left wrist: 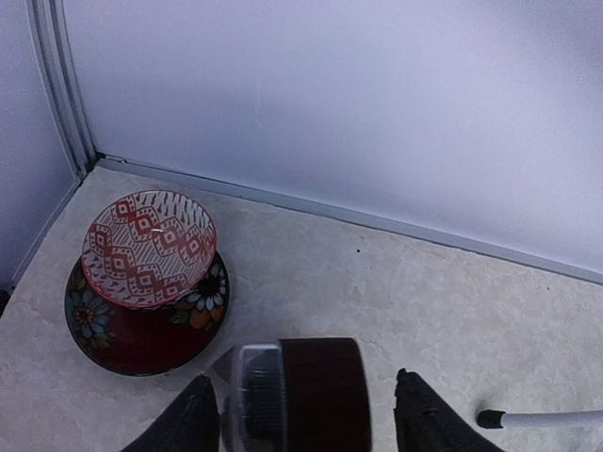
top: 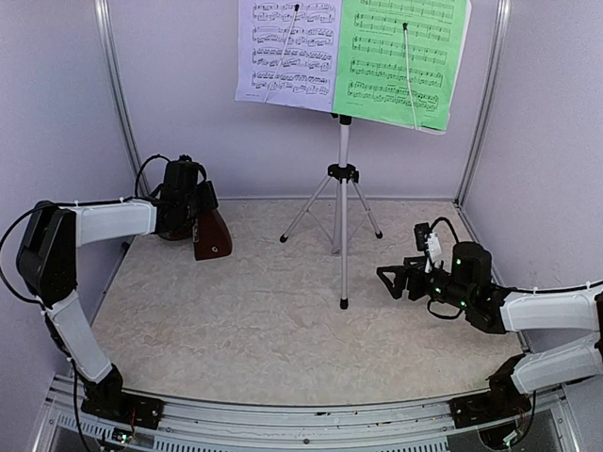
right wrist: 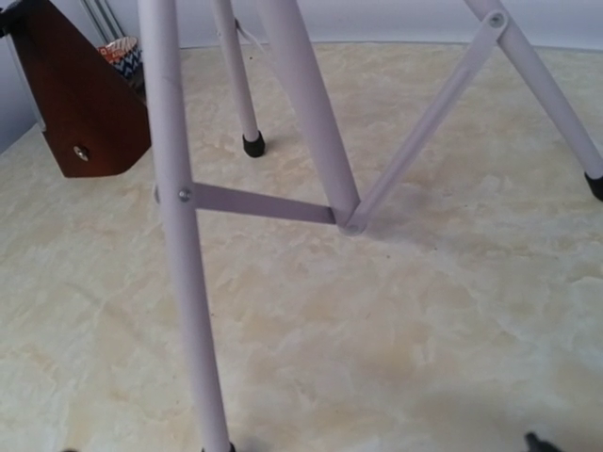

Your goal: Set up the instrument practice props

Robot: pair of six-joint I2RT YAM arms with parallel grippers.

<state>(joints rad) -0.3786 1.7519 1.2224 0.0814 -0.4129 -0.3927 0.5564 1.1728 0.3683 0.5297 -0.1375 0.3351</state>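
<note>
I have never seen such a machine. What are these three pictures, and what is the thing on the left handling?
These are two robot arms fixed at the near table edge. One picture looks down from above; the other two come from cameras on each wrist. A music stand holds a lavender sheet and a green sheet. The left end effector has a brown metronome between its fingers, upright and standing on the table. The right end effector is open and empty, beside the stand's legs. A bowl stacked on a plate sits in the far left corner.
</note>
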